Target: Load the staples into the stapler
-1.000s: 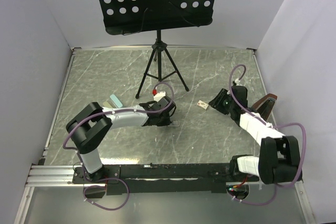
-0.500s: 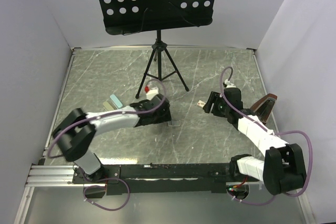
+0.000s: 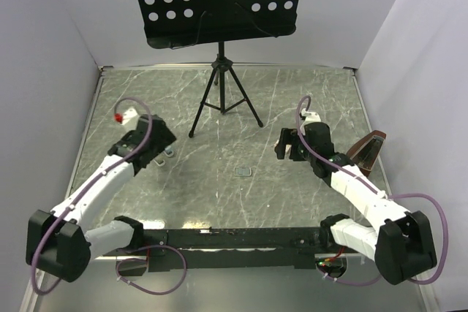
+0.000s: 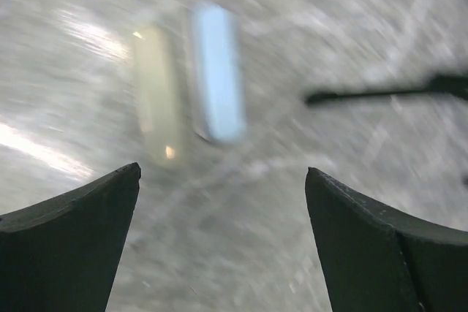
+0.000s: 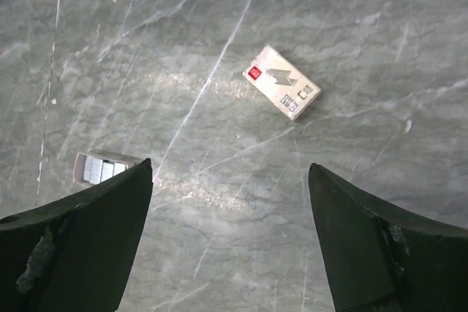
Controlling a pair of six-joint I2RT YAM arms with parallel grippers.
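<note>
Stand tripod blocks far mid; table open round staple strip.

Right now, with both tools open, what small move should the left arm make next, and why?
Probably lower the left tool onto the blue stapler and close. Its jaws stand open and empty, the blue stapler lies nearest their gap with the cream stapler beside it, and the staple strip lies loose, ready to load.

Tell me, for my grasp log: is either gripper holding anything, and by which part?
Nothing is held: left gripper and right gripper both stand open with empty jaws.
</note>
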